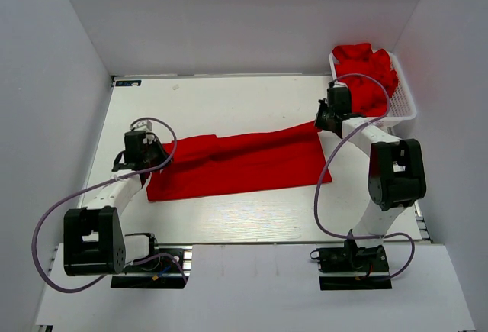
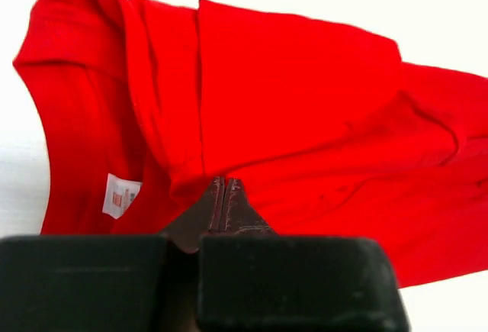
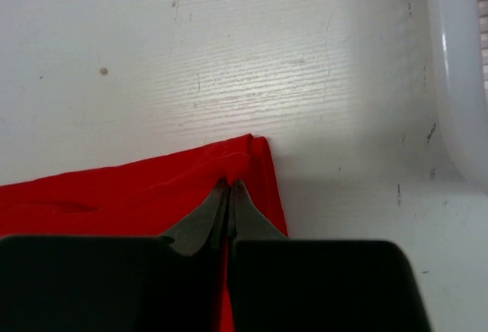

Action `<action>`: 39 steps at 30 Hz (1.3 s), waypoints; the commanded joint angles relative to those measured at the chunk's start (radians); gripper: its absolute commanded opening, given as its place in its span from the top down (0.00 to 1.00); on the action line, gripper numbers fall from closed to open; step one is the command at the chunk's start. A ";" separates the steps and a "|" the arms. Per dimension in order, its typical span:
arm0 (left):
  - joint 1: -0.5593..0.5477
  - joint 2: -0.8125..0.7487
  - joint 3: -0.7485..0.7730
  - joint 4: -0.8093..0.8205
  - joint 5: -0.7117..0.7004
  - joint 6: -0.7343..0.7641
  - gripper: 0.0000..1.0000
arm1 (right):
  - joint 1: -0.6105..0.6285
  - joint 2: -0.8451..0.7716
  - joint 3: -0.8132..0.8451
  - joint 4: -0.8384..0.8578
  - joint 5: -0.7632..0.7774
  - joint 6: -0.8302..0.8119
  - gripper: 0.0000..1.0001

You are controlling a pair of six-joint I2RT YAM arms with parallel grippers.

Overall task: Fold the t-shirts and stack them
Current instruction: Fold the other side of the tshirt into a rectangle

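We see the left gripper (image 2: 226, 183) and right gripper (image 3: 229, 185) each pinching one end of the plain red fabric t-shirt (image 1: 244, 166) (spread on the white table (image 1: 229, 103)).

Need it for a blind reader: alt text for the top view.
A red t-shirt lies stretched across a table, the left gripper and right gripper shut on its ends. More red shirts fill a basket far right.

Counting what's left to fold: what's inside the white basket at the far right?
The basket holds a heap of crumpled red t-shirts, piled above its rim. How many cannot be told; the heap covers the basket's floor and anything lower down.
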 commanded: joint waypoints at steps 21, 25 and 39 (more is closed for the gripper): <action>0.001 -0.125 0.104 -0.220 -0.094 -0.105 0.00 | 0.032 -0.237 -0.132 -0.033 -0.294 -0.068 0.10; 0.011 0.006 0.213 -0.238 -0.110 -0.117 0.00 | 0.149 -0.143 0.012 -0.032 -0.449 -0.140 0.10; 0.011 0.268 0.334 -0.177 -0.091 -0.140 0.00 | 0.431 0.430 0.641 -0.059 -0.637 -0.091 0.10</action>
